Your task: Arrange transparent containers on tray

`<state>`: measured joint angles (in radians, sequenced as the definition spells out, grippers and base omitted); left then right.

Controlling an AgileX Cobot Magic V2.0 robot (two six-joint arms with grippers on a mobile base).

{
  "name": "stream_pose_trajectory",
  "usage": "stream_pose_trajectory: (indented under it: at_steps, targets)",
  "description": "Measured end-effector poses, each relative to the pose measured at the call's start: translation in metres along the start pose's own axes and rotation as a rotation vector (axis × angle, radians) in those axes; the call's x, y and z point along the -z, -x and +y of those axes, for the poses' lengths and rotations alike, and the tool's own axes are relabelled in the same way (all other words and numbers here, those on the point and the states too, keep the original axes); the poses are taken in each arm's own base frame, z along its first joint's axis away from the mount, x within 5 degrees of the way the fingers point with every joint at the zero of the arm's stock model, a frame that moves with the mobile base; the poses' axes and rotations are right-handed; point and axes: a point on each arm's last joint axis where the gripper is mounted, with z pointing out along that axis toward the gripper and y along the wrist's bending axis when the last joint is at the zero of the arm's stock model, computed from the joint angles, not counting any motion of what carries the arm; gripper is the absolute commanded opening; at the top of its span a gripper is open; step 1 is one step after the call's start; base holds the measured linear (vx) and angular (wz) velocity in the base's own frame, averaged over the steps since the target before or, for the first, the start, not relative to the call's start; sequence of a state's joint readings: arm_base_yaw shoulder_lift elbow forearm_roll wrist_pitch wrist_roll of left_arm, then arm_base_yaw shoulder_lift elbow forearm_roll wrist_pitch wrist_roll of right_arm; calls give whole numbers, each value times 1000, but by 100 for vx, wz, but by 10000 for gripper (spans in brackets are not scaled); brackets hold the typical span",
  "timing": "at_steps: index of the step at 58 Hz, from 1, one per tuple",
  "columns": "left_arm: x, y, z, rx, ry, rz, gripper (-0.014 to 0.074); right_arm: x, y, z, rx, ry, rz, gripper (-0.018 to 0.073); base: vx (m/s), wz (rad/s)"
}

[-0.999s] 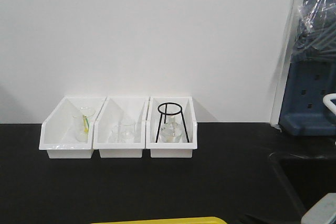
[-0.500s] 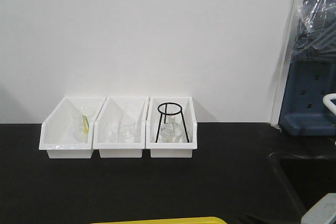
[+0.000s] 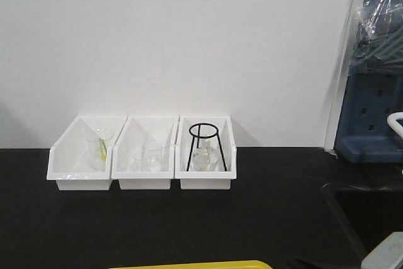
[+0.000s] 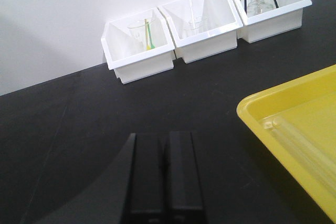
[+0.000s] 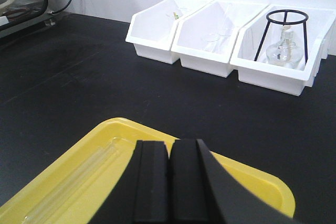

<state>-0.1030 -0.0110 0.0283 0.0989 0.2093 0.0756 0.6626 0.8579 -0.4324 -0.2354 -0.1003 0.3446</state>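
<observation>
Only a clear tube is on the yellow tray point(image 5: 262, 182) so far: beakers point(image 3: 100, 149) and, seemingly, a flask point(image 3: 203, 159) sit in white bins point(image 3: 146, 177). Both arms' jaws are pressed together, empty.

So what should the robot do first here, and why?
Probably open the left gripper and reach toward the beaker in the nearest bin: both grippers are shut and empty, the right gripper hangs over the tray, and all glassware but a clear tube sits in bins.
</observation>
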Motion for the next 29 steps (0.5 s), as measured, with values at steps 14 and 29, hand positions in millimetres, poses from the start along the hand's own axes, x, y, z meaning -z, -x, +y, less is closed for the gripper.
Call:
stream_pose_trajectory:
  at_steps: [14, 29]
  targets:
    - [0, 0, 0, 0, 0, 0, -6, 0, 0, 0, 0, -1, 2, -11, 0, 0]
    - [0, 0, 0, 0, 0, 0, -6, 20, -24, -7, 141, -38, 49, -11, 0, 0]
